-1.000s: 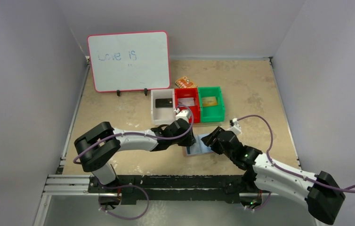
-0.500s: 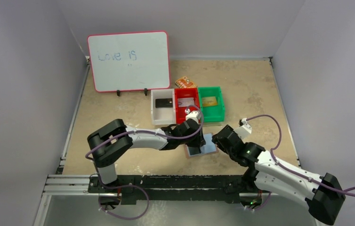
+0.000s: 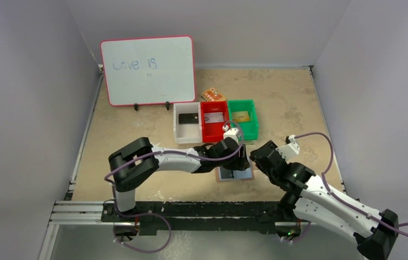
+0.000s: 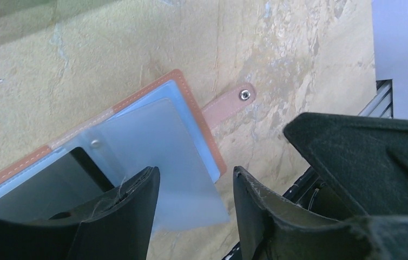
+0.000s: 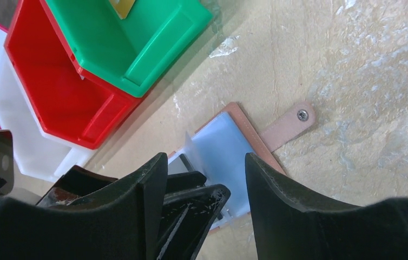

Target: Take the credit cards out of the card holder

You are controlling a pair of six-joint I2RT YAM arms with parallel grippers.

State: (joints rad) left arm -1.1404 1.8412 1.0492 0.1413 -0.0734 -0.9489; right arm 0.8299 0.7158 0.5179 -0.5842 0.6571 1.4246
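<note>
The card holder (image 3: 236,175) lies open on the table, tan-edged and pale blue inside, its snap tab (image 4: 230,103) pointing right. A dark credit card (image 4: 45,187) sits in one of its clear sleeves. My left gripper (image 4: 193,181) hovers open right above a loose clear sleeve page, with nothing pinched. My right gripper (image 5: 206,160) is open too, just right of the holder (image 5: 229,143), with the left gripper's fingers (image 5: 193,203) showing between its own. In the top view the two grippers (image 3: 238,156) (image 3: 260,161) nearly meet over the holder.
A white bin (image 3: 178,130), a red bin (image 3: 206,131) and a green bin (image 3: 251,130) stand in a row behind the holder, each with a card inside. An orange patterned packet (image 3: 213,95) lies behind them. A whiteboard (image 3: 147,70) stands at the back left.
My left arm has swung right across the holder and its jaws have opened wider. The right gripper has drawn back to the right. The holder has shifted slightly to the right.
</note>
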